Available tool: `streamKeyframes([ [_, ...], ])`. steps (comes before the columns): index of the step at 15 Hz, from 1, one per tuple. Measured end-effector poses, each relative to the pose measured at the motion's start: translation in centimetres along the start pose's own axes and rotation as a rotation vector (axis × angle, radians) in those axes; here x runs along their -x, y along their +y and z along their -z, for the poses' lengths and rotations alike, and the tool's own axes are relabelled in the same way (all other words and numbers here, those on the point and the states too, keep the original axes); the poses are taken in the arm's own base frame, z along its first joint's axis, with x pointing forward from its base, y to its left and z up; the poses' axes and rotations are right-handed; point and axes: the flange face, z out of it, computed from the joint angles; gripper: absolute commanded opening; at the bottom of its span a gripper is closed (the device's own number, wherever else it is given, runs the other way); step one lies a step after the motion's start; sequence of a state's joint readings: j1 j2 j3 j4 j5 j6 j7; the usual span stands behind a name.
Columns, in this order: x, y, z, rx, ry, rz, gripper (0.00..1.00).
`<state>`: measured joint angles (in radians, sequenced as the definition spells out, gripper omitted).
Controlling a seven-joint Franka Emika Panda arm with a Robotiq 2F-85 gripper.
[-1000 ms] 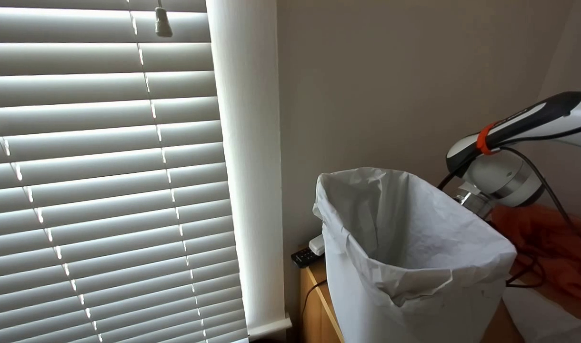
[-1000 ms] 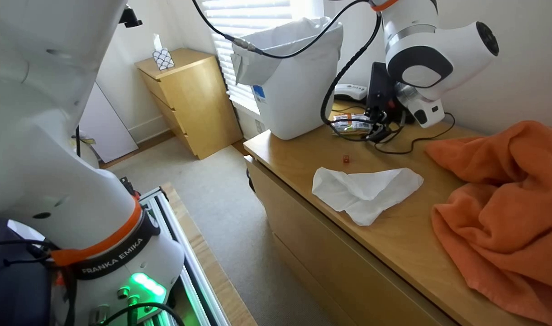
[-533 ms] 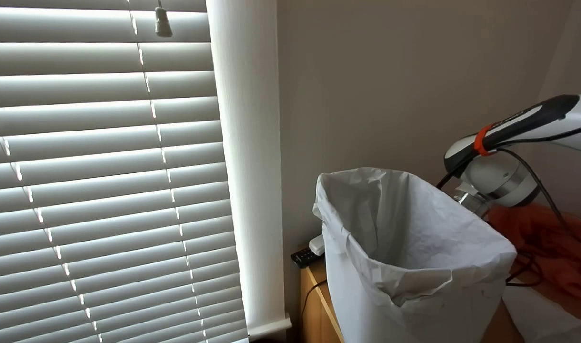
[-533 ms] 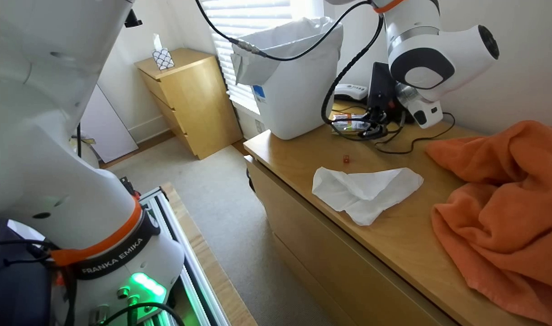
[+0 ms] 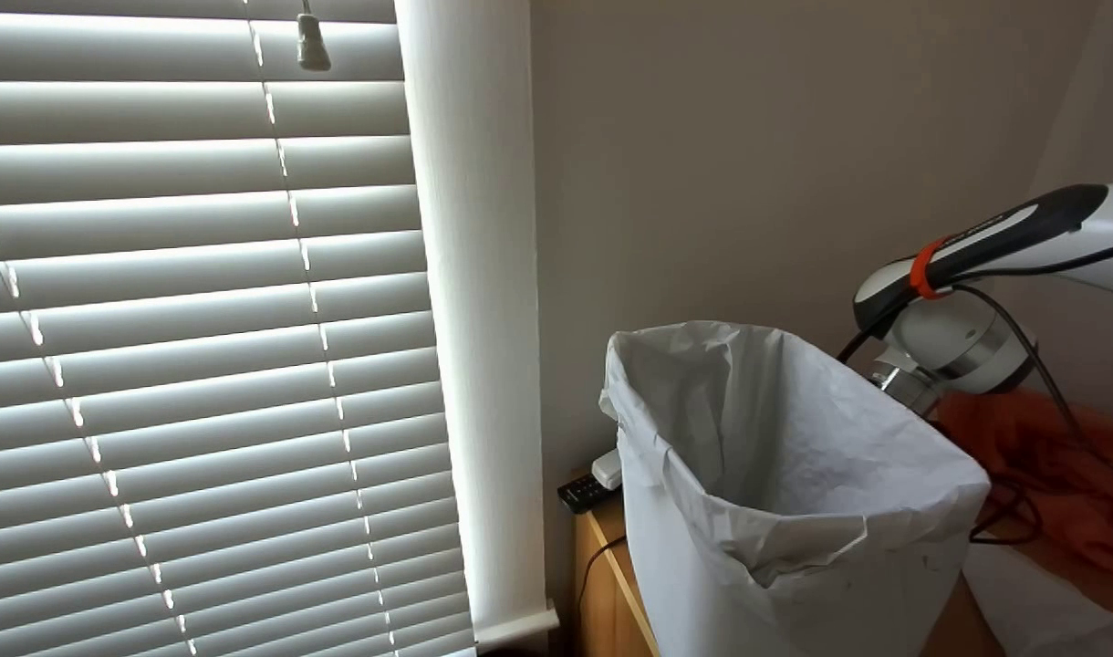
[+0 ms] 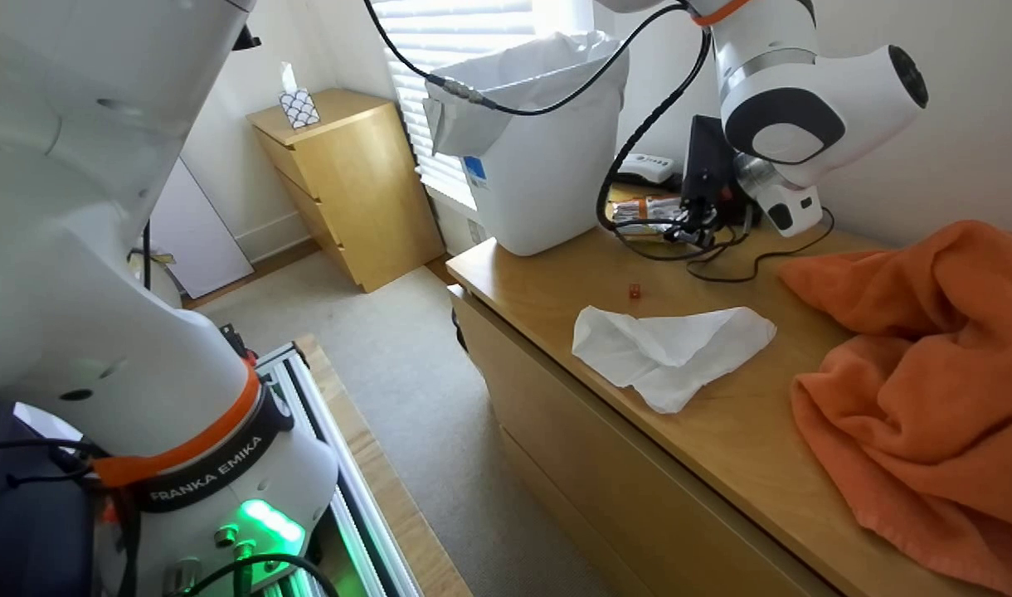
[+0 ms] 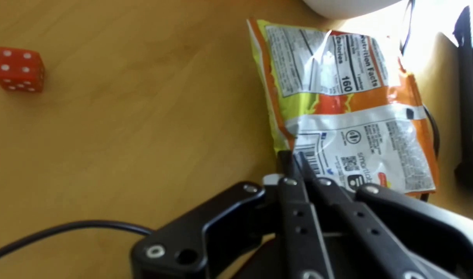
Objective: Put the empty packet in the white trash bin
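Note:
The empty packet [image 7: 349, 104], orange, yellow and silvery with printed labels, lies on the wooden dresser top in the wrist view. My gripper [image 7: 292, 154] has its fingertips together on the packet's near left edge by the barcode, where the wrapper is pinched into a fold. In an exterior view the packet [image 6: 649, 217] shows beside the dark gripper [image 6: 690, 235], partly behind a cable; it is out of sight in the view dominated by the blinds. The white trash bin [image 5: 702, 593], lined with a white bag, stands upright close to the packet. Its bottom is hidden.
A red die [image 7: 18, 69] and a white sheet [image 6: 676, 356] lie on the dresser. A large orange cloth [image 6: 929, 398] covers its right side. Black cable [image 6: 751, 278] loops near the gripper. A white device [image 6: 649, 167] stands behind the packet, and a black remote [image 5: 582, 493] beside the bin.
My gripper has gone shut on the packet's edge. The arm has shifted slightly rightward in an exterior view. The packet's near side looks somewhat raised and creased compared with before.

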<state>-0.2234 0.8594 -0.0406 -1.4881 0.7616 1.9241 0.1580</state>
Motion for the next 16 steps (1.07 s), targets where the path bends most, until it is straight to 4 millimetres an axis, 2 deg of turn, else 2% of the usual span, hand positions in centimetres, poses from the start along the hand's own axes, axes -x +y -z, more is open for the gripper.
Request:
streamKeyframes([
  [3, -0.5, 0.4, 1.5, 0.004, 0.026, -0.003, 0.0],
  [5, -0.6, 0.9, 3.1, 0.024, 0.053, 0.0, 0.0],
  [8, -0.3, 1.3, 7.0, 0.067, 0.113, 0.016, 0.0],
  [12, 1.8, 1.9, 11.8, 0.059, 0.165, -0.01, 0.01],
  [14, 2.7, 2.2, 12.5, 0.053, 0.166, -0.015, 0.01],
  [16, 2.9, 2.4, 12.2, 0.054, 0.16, -0.018, 0.01],
])
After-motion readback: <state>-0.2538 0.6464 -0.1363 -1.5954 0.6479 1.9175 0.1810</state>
